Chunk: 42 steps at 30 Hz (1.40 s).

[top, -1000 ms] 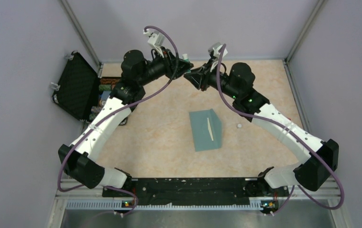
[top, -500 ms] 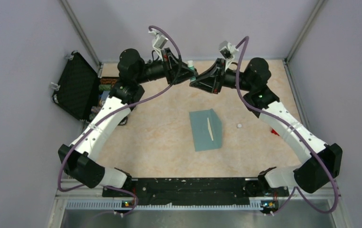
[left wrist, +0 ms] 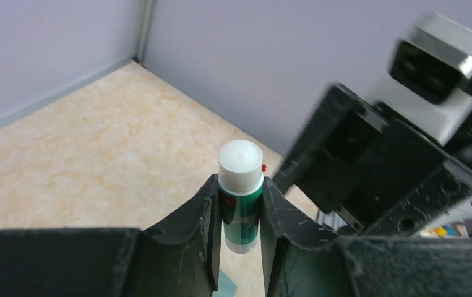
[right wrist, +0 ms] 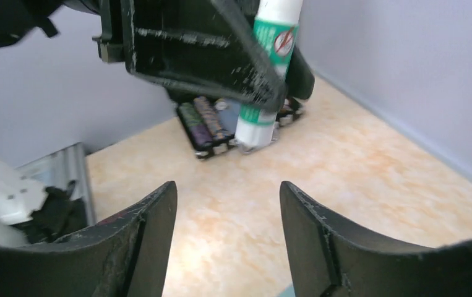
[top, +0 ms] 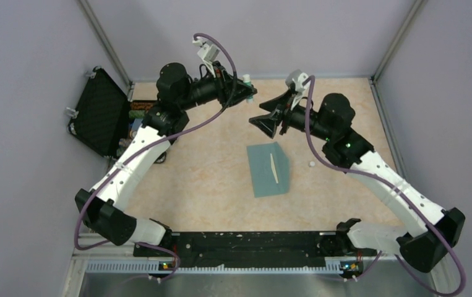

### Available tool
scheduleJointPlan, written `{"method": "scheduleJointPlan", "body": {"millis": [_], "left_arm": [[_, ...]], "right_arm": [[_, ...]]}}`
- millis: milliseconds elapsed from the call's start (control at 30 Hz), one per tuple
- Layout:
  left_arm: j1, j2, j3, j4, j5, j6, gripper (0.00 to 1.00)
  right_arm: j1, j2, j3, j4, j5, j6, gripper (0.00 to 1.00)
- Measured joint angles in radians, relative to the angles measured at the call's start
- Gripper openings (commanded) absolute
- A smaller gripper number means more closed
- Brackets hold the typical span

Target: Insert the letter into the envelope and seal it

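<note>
Teal envelope (top: 269, 168) lies apart from right end effector (right wrist: 227, 187), flap open, white paper showing in its opening; left end effector (left wrist: 240, 189) grips glue stick (left wrist: 240, 162).

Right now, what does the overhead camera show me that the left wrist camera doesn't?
Overhead only: the envelope lying flat in full, a small white piece beside it, and the black case by the left wall. Left wrist only: the fingers pressed on the green label of the glue stick, close up. Both: that stick in the left gripper, with the right gripper facing it.
</note>
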State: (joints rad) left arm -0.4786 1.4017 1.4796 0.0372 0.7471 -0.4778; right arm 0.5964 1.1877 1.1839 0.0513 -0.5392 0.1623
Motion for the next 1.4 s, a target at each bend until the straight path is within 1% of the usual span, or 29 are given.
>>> {"method": "scheduleJointPlan", "body": {"millis": [67, 133, 267, 433, 667, 967, 1167, 1300, 1367, 1400], "left_arm": [[-0.018, -0.003, 0.008, -0.026, -0.100, 0.013, 0.00], [-0.042, -0.007, 0.015, -0.042, -0.169, 0.021, 0.00], [-0.071, -0.014, 0.019, -0.048, -0.238, 0.028, 0.00], [-0.081, -0.021, 0.018, -0.056, -0.295, 0.033, 0.00], [-0.081, -0.034, 0.014, -0.063, -0.337, 0.035, 0.00], [-0.081, -0.036, 0.014, -0.064, -0.336, 0.031, 0.00], [-0.081, -0.036, 0.014, -0.064, -0.332, 0.027, 0.00], [-0.081, -0.036, 0.014, -0.064, -0.327, 0.026, 0.00], [-0.081, -0.036, 0.014, -0.061, -0.327, 0.026, 0.00], [-0.081, -0.036, 0.014, -0.060, -0.327, 0.024, 0.00]], "right_arm": [[0.037, -0.052, -0.040, -0.013, 0.116, -0.061, 0.48], [0.065, -0.068, -0.043, -0.019, 0.212, -0.097, 0.46], [0.113, -0.026, -0.023, -0.010, 0.364, -0.137, 0.46], [0.166, 0.037, -0.002, -0.010, 0.468, -0.162, 0.46], [0.174, 0.045, 0.004, 0.020, 0.504, -0.162, 0.46], [0.174, 0.044, 0.006, 0.097, 0.504, -0.154, 0.46], [0.175, 0.044, 0.010, 0.133, 0.475, -0.154, 0.36], [0.175, 0.044, 0.010, 0.135, 0.471, -0.152, 0.21], [0.176, 0.044, 0.011, 0.134, 0.473, -0.145, 0.19], [0.176, 0.045, 0.014, 0.131, 0.475, -0.142, 0.21]]}}
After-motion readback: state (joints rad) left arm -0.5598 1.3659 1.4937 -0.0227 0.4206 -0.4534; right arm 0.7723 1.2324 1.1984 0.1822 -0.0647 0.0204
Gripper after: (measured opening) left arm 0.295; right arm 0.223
